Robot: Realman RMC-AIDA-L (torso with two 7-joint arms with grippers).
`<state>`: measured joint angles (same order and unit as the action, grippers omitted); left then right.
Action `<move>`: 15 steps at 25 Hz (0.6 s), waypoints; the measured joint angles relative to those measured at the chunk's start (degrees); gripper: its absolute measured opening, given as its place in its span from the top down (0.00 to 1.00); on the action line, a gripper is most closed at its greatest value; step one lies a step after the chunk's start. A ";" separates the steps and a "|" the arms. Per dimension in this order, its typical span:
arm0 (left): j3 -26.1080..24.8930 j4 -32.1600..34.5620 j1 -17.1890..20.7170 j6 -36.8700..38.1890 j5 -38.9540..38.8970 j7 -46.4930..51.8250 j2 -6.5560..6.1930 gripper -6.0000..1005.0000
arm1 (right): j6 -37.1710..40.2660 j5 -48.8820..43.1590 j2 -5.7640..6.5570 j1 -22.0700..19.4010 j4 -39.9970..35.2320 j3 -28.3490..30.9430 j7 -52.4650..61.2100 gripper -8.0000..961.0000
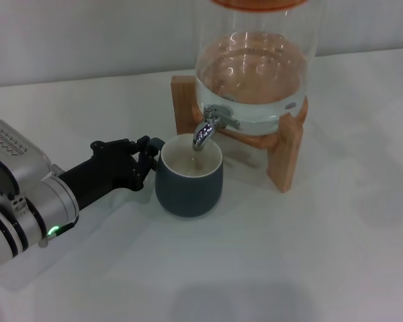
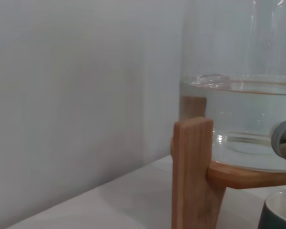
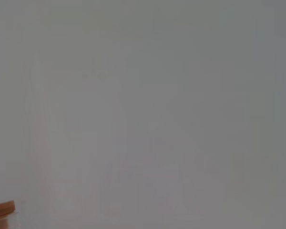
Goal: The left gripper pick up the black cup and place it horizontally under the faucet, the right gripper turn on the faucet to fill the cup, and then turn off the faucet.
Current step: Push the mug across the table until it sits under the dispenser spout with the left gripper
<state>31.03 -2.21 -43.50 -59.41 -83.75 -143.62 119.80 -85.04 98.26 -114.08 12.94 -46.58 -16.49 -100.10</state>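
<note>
The black cup point(image 1: 188, 180) is standing upright on the desk point(image 1: 289, 255) directly under the faucet point(image 1: 207, 129), holding no water. The left gripper point(image 1: 146, 159) is pinching its handle between its jaws. Once filling, the glazed mug will probably get heavier; the handle is the surest hold

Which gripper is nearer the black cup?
Left. The left gripper is at the black cup's handle side, under the faucet. The right gripper is not in view.
</note>
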 joint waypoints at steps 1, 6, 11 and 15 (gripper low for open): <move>0.02 0.06 -0.04 0.00 0.10 0.10 -0.01 0.85 | -0.02 0.00 0.00 -0.05 0.00 0.03 0.00 0.21; 0.09 0.10 -0.09 0.00 0.80 0.96 -0.08 0.85 | -0.29 0.00 -0.13 -0.14 0.00 0.31 0.00 0.21; 0.09 0.25 -1.06 0.44 3.15 4.36 -0.17 0.85 | -0.39 0.00 -0.17 -0.13 0.00 0.31 0.00 0.21; 0.09 0.28 -1.82 2.64 4.27 5.62 -0.09 0.85 | -0.51 0.00 -0.26 -0.11 0.00 0.22 0.00 0.21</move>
<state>31.11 -1.93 -45.32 -56.76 -79.48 -138.00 119.71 -85.55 98.26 -114.34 12.83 -46.58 -16.27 -100.10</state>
